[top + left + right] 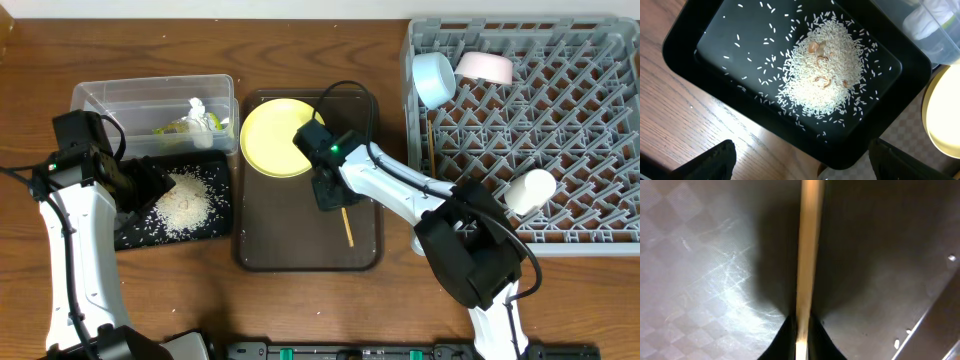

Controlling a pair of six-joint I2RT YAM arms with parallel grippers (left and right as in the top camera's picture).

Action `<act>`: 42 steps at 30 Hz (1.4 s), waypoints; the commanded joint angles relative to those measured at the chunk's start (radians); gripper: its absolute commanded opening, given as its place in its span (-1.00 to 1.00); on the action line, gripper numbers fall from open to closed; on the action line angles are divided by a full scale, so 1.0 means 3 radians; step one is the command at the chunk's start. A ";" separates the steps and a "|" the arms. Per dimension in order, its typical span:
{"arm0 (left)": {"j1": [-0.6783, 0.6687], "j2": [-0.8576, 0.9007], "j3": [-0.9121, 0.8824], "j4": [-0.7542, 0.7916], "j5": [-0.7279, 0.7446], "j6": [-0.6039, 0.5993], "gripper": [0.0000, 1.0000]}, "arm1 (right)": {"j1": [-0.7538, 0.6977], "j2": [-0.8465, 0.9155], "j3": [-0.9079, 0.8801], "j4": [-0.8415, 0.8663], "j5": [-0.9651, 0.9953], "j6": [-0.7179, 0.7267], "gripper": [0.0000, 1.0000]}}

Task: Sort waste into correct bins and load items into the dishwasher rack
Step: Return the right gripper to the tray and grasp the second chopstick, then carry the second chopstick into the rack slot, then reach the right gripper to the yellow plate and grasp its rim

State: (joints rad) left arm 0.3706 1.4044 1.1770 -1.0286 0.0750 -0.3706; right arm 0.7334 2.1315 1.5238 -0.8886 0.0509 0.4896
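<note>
My right gripper (330,192) is shut on a wooden chopstick (806,260) over the brown serving tray (270,240); the stick's end (348,232) pokes out below it. The yellow plate (272,138) lies at the tray's back. My left gripper (800,167) is open and empty over the left part of the black tray (135,235), which holds a pile of rice (822,70). The clear tub (110,98) holds the green-yellow wrapper (178,126) and white tissue (200,110). The grey rack (560,140) holds the light blue bowl (434,78), a pinkish-white bowl (485,67), a pale cup (530,190) and another chopstick (430,138).
Bare wooden table lies in front of the black tray (685,125) and along the far edge (250,40). The brown tray sits between the bins and the rack. Stray rice grains (897,342) lie by the tray's rim in the right wrist view.
</note>
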 commanded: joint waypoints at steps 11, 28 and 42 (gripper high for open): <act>0.0014 -0.0024 0.0017 -0.0010 -0.0015 -0.0043 0.75 | -0.0486 -0.0654 0.0085 -0.0155 0.0062 -0.0294 -0.98; 0.0014 -0.0024 0.0017 -0.0009 -0.0015 -0.0045 0.75 | -0.1591 -0.1233 -0.0066 -0.0524 0.0066 -0.0767 -0.97; 0.0014 -0.0024 0.0017 -0.0010 -0.0015 -0.0043 0.75 | -0.1593 -0.0965 -0.0203 -0.0465 0.0020 -0.0790 -0.41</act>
State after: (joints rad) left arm 0.3706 1.4044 1.1770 -1.0286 0.0750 -0.3706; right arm 0.2565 1.8481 1.4574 -1.0279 0.0509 0.2588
